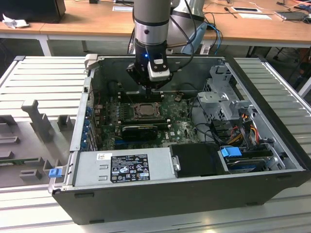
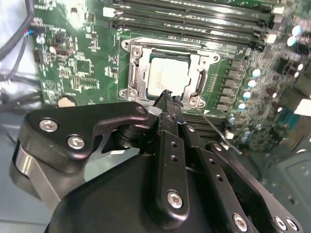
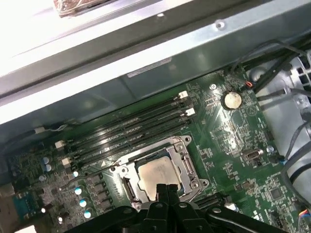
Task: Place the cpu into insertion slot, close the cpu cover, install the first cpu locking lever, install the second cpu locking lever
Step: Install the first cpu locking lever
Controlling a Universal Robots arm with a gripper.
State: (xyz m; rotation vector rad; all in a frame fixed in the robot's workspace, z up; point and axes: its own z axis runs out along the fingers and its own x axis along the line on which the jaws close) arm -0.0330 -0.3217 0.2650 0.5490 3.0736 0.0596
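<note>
Pincer (image 2: 167, 95) narrow, fingertips pressed together, nothing held. It hangs just over one edge of the slot (image 2: 140, 80). Cpu (image 2: 169, 75) sits in the slot. Cover (image 2: 200, 77) lies flat around it, chip top showing through the window. Board (image 1: 182, 128) sits inside the open case (image 1: 160, 194).

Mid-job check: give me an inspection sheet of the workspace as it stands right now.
Surface: ribbed metal bench carrying the open computer case; green motherboard inside.
Job's things: cpu seated beneath the cpu cover, which lies flat, chip showing through its window.
Clutter: grey fixture blocks on the bench, exterior view's left.
Grippers: the gripper, shut, tips by one edge of the cover.
Cables: orange, black and blue cable bundle beside the drive cage.
Surroundings: wooden desks behind the case.
</note>
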